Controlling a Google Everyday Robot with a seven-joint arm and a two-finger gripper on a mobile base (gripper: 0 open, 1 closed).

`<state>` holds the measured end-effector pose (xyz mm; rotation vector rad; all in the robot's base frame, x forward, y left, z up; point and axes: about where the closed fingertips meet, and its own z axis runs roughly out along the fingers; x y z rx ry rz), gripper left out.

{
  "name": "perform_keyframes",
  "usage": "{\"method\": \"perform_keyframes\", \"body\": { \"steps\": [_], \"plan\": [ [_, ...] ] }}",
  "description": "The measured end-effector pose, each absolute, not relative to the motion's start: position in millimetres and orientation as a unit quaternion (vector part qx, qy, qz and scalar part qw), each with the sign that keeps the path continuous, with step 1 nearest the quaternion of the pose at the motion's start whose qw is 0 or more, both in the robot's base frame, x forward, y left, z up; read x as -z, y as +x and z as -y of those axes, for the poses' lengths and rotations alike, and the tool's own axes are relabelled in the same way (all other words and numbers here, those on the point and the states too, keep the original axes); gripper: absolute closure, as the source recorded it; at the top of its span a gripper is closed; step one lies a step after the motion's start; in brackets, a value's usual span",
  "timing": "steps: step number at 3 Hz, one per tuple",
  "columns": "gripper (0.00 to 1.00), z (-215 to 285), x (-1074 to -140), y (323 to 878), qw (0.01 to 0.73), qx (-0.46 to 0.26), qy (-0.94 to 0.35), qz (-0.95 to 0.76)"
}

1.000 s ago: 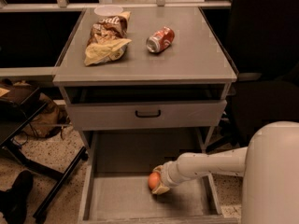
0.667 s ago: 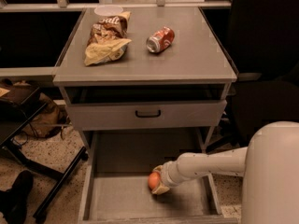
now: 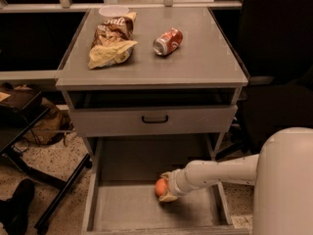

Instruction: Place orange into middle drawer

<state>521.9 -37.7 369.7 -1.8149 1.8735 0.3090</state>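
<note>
Down in the camera view, the gripper (image 3: pixel 165 187) releases the orange (image 3: pixel 160 186) inside the open middle drawer (image 3: pixel 122 207), near the middle of its floor. Farther off, the counter (image 3: pixel 205 62) carries a red soda can (image 3: pixel 167 41) and chip bags (image 3: pixel 113 43).

Smooth cream plastic hand (image 3: pixel 166 187) inside the matt grey middle drawer (image 3: pixel 122 207) releases the smooth-skinned orange (image 3: pixel 160 187)

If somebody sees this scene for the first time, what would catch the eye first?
The gripper, reaching in from the right, releases the orange low inside the open middle drawer at the bottom of the view. On the cabinet top above lie a red soda can and, to its left, chip bags.
</note>
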Motion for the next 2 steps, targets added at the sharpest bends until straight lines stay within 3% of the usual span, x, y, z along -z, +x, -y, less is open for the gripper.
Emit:
{"method": "perform_keyframes", "body": {
  "steps": [1, 2],
  "plan": [
    [0.00, 37.6, -369.6, 521.9, 0.255, -0.114, -0.668, -0.690],
    [0.00, 37.6, -369.6, 521.9, 0.255, -0.114, -0.668, -0.690]
  ]
}}
